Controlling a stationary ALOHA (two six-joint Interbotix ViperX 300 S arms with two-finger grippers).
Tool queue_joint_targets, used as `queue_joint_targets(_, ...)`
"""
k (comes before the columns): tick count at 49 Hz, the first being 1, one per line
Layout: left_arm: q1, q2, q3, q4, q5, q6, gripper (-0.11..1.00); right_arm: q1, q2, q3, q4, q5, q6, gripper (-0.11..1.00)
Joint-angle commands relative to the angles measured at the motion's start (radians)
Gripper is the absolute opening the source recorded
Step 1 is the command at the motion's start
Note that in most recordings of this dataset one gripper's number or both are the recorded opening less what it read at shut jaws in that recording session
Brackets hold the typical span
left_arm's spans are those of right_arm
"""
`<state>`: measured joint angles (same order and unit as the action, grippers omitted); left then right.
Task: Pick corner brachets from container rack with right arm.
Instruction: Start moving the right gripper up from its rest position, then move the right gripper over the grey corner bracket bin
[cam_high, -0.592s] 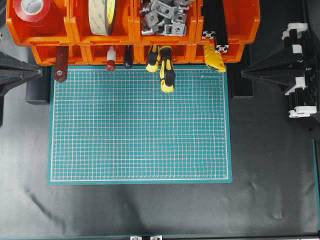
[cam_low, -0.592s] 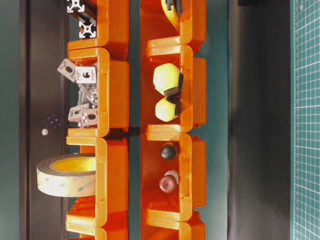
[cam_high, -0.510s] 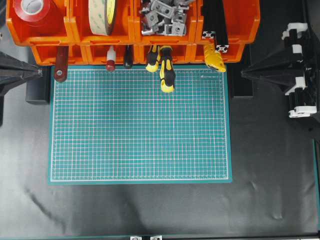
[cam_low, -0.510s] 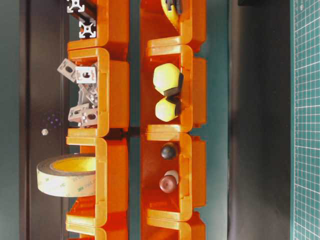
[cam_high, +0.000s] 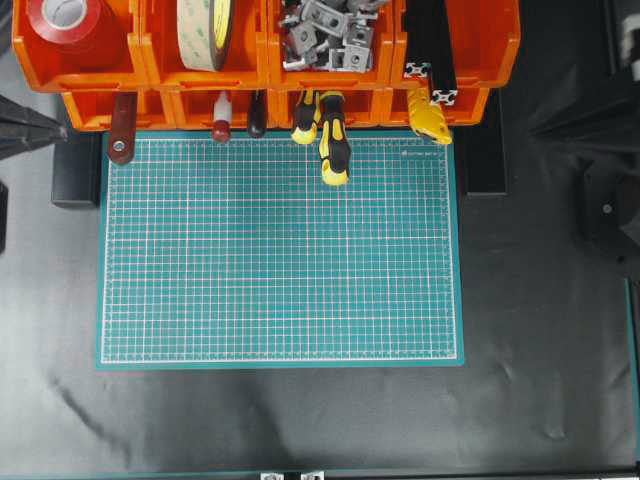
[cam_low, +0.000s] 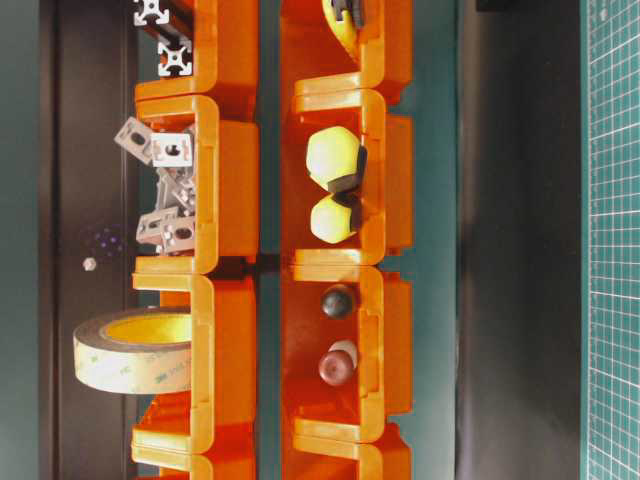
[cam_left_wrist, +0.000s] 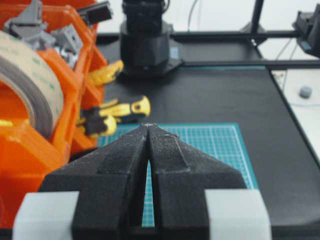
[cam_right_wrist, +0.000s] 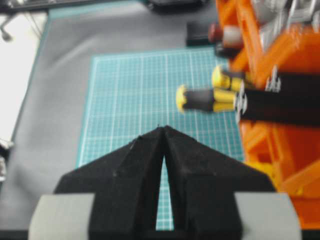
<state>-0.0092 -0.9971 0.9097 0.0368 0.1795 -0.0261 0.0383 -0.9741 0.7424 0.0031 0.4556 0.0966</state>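
Note:
The corner brachets (cam_high: 330, 35) are a heap of small silver L-pieces in the third upper bin of the orange container rack (cam_high: 330, 78). They also show in the table-level view (cam_low: 165, 190), at the top left of the left wrist view (cam_left_wrist: 50, 30) and at the top right of the right wrist view (cam_right_wrist: 280, 15). My right gripper (cam_right_wrist: 162, 127) is shut and empty, out over the black table to the right of the rack. From overhead it (cam_high: 545, 127) is a dark blur. My left gripper (cam_left_wrist: 149, 125) is shut and empty beside the rack's left end.
The green cutting mat (cam_high: 280, 260) lies in front of the rack. Yellow-black screwdriver handles (cam_high: 333, 150) stick out over its far edge. The upper bins also hold black extrusion bars (cam_high: 430, 50), a tan tape roll (cam_high: 205, 30) and red tape (cam_high: 65, 20). Red-handled tools (cam_high: 221, 128) poke from the lower bins.
Seen from overhead, the right arm has lifted and shifted, so its white clips have left view and it looks blurred. The left gripper's tip has drawn back a little to the left.

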Motion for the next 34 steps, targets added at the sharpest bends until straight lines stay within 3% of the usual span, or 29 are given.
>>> queue_joint_targets(1,-0.003,0.011,-0.06,0.003,0.029,0.002,0.0,-0.002,0.048,-0.141,-0.008,0.117,0.002,-0.01)
queue_joint_targets(14,-0.014,0.017,-0.083,0.003,0.075,-0.003,0.0,-0.006,0.267,-0.526,-0.026,0.518,0.0,-0.01)
queue_joint_targets(22,-0.021,0.044,-0.083,0.003,0.075,-0.003,0.0,-0.015,0.443,-0.765,-0.089,0.698,-0.018,-0.01)
queue_joint_targets(34,-0.023,0.058,-0.083,0.003,0.075,-0.003,0.0,-0.06,0.637,-0.959,-0.11,0.844,-0.086,-0.01)
